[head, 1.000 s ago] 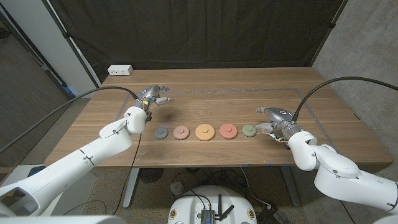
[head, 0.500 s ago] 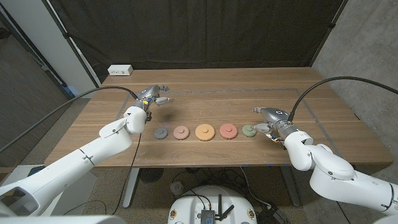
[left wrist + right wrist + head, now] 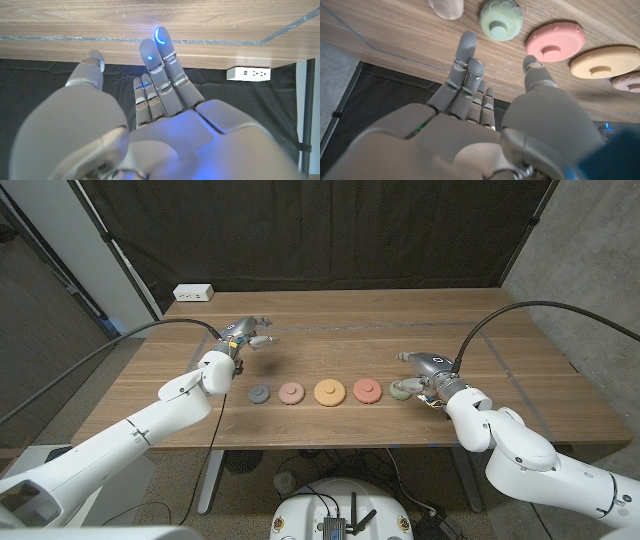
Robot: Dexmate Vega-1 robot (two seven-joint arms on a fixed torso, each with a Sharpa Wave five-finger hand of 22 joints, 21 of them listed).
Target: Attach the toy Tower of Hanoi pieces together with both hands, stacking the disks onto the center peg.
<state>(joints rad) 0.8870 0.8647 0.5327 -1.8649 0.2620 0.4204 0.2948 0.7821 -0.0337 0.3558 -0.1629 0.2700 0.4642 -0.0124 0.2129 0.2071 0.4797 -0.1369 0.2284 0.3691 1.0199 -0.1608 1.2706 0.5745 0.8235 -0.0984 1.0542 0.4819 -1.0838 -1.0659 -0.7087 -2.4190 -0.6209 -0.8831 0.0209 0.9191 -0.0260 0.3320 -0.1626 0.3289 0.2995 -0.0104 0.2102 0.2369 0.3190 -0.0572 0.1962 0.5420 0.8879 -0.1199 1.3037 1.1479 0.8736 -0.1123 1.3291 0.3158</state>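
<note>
We see five toy disks lying in a row across the near middle of the wooden bench [image 3: 340, 340], each flat with a small knob on top. From the robot's left to its right they are a grey disk [image 3: 259, 393], a pale pink disk [image 3: 291, 392], an orange disk [image 3: 328, 391], a coral disk [image 3: 367, 390] and a green disk [image 3: 401, 389]. They lie apart from one another, none stacked on another.

Our right robot hand [image 3: 424, 370] hangs just beside the green disk, on its right and slightly behind it. In the right wrist view its index finger reaches out toward the green disk [image 3: 501, 20], the other fingers partly bent and close together, with the thumb set off to one side, pointing toward the coral disk [image 3: 555, 41]. It holds nothing, and we cannot tell from the head view whether a fingertip touches the green disk. A pale rounded object [image 3: 446, 7] also shows at the edge of that view, just beside the green disk; we cannot tell what it is.

Our left robot hand [image 3: 247, 335] hovers over the bench behind the grey disk and well apart from the row. In the left wrist view its fingers [image 3: 161, 60] are extended and spread, empty, with blue light on two fingertips.

A white power strip [image 3: 193, 293] sits at the far left corner of the bench.
</note>
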